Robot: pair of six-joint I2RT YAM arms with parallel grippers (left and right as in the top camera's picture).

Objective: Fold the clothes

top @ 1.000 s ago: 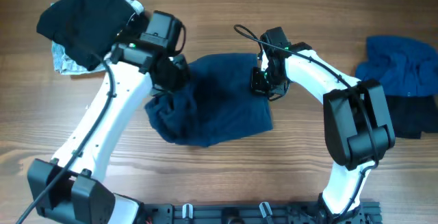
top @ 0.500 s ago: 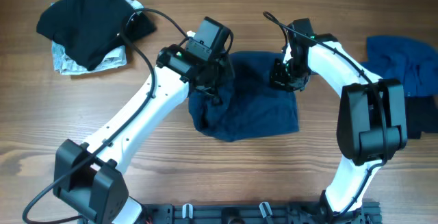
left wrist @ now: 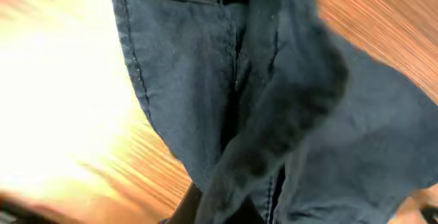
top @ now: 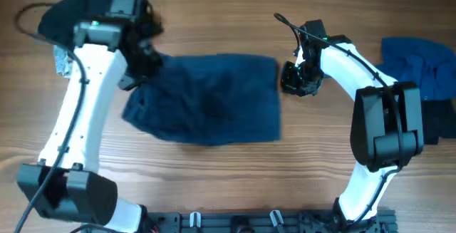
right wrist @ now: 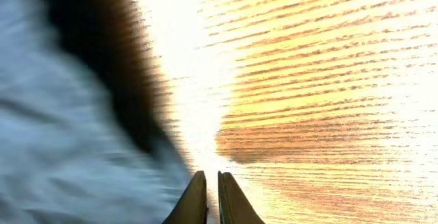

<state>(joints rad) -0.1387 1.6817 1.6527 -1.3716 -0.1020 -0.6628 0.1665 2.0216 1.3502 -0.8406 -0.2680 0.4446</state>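
**Workpiece.** The navy garment [top: 206, 97] lies spread on the wooden tabletop [top: 235, 19], near the centre and slightly left of it. It forms a rough rectangle with its long side running left to right. The right edge is straight. The near-left corner is rounded and rumpled. The far-left corner is drawn up toward the left tool [top: 144, 70].

**Left tool.** It is clenched on the far-left corner of the navy garment. In the left wrist view the dark blue cloth [left wrist: 274, 114] fills most of the frame, with a stitched seam and a thick fold running down toward the bottom edge. The picture is blurred, so the fingers cannot be made out there.

**Right tool.** The right tool [top: 291, 82] sits just beside the garment's far-right corner, off the cloth. In the right wrist view the fingertips [right wrist: 212, 198] stand clenched with only a thin slit between them. They grasp nothing and hang over bare wood. A blurred cloth edge occupies the left of that view.

**Other pieces.**
- A black garment [top: 75, 16] lies at the far left, resting on a grey-white patterned piece [top: 63, 63].
- A bright blue piece [top: 420, 65] lies at the right edge.
- A black piece [top: 436, 122] touches the near side of the bright blue piece.
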